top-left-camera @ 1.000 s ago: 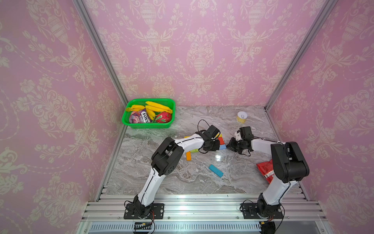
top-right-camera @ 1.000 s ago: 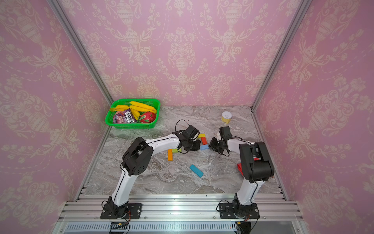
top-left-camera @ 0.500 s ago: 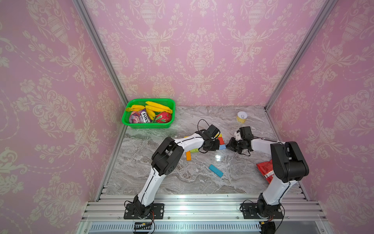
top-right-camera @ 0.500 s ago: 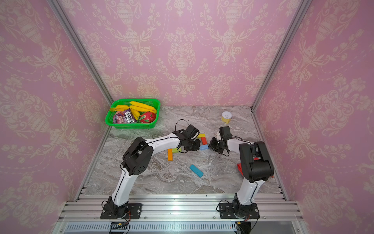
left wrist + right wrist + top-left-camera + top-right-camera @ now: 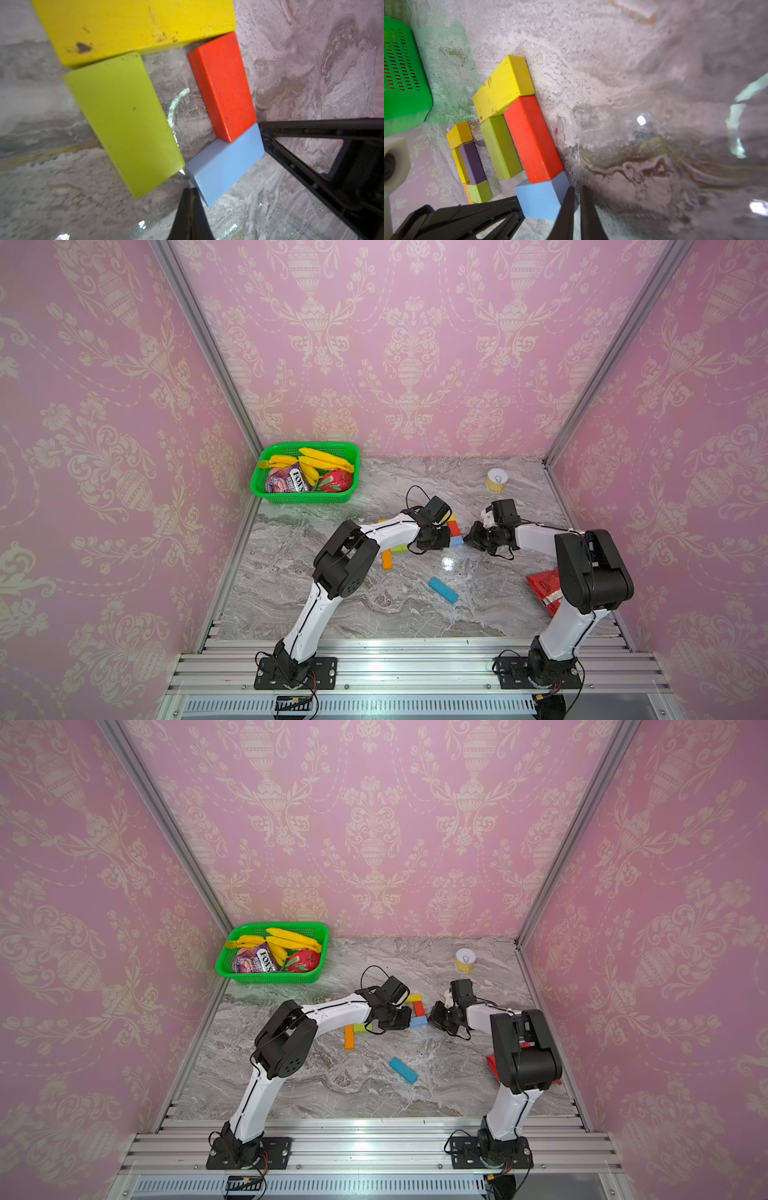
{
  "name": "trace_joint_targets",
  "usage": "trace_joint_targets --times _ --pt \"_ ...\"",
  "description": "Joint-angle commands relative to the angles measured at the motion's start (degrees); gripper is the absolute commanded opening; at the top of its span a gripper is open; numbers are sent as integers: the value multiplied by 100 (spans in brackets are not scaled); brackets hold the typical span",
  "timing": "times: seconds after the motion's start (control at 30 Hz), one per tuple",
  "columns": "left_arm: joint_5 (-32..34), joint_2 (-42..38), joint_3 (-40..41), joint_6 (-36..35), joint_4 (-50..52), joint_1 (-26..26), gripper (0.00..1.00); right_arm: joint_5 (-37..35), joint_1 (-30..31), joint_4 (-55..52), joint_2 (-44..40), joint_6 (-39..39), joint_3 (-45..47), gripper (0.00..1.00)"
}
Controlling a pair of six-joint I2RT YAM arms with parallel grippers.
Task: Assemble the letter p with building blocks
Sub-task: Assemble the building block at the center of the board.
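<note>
Light blue block (image 5: pixel 224 164) lies on the surface (image 5: pixel 311 62) at the red block (image 5: pixel 224 83)'s end, left tool (image 5: pixel 190 190) and right tool (image 5: pixel 577 189) both shut, empty, flanking it; I'd nudge slowly, squaring it against the lime block (image 5: pixel 124 124).

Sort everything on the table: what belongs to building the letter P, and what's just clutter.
Job: yellow block, red block, light blue block, lime green block, purple block, orange block, teal block.
Clutter: green basket, bananas, can, red packet.

Green basket (image 5: pixel 305 499) – bananas (image 5: pixel 326 458) inside; can (image 5: pixel 496 481) apart.
</note>
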State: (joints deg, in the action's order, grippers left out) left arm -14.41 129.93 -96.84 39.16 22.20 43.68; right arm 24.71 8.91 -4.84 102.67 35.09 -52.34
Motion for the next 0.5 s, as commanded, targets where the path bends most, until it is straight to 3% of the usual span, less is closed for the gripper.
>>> trace_joint_targets --times 0.0,0.3,0.47 --pt "70 194 -153 90 118 -42 0 -225 23 -395 350 89 92 12" --pt "88 155 -141 77 159 -43 0 -264 18 -430 352 81 114 12" --pt "440 -131 99 16 263 -43 0 -402 6 -572 187 39 210 12"
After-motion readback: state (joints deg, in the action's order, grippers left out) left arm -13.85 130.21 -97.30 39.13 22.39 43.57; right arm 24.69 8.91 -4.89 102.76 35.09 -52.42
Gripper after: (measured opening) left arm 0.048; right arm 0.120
